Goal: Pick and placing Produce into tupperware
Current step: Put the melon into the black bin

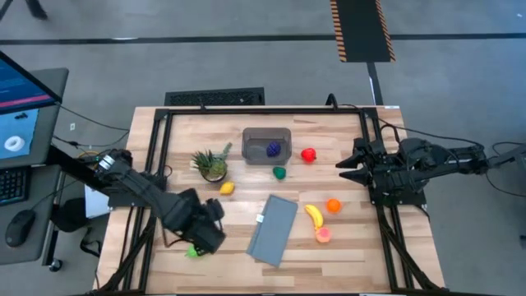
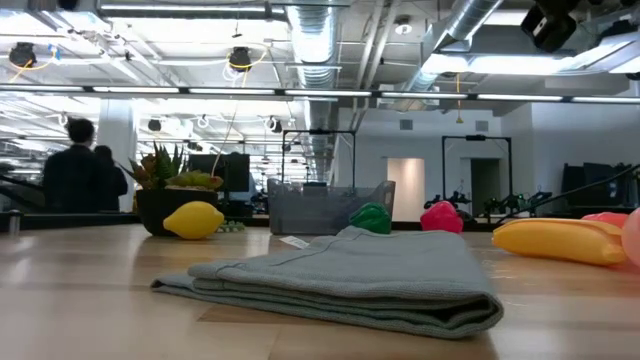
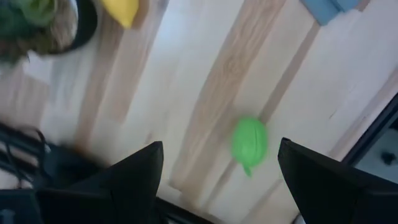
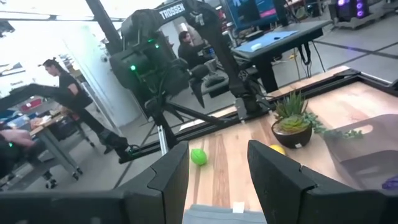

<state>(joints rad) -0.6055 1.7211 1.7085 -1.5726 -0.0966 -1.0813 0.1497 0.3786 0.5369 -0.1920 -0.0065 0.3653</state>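
My left gripper (image 1: 207, 235) hangs open over the table's near left part, pointing down. A light green piece of produce (image 3: 250, 142) lies on the wood below it, ahead of the gap between the fingers and nearer one of them; nothing touches it. The smoky tupperware (image 1: 266, 145) stands at the far middle with a purple piece (image 1: 273, 149) inside. Red (image 1: 308, 154), dark green (image 1: 279, 173), yellow (image 1: 227, 188), orange (image 1: 333, 205) and pink (image 1: 323, 235) pieces and a banana (image 1: 314, 215) lie loose. My right gripper (image 1: 341, 168) waits level at the right, fingers a little apart, holding nothing.
A potted spiky plant (image 1: 211, 163) stands left of the tupperware. A folded grey-blue cloth (image 1: 274, 228) lies at the near middle. Black frame rails (image 1: 156, 164) run along the table's sides. People show in the room behind (image 2: 80, 165).
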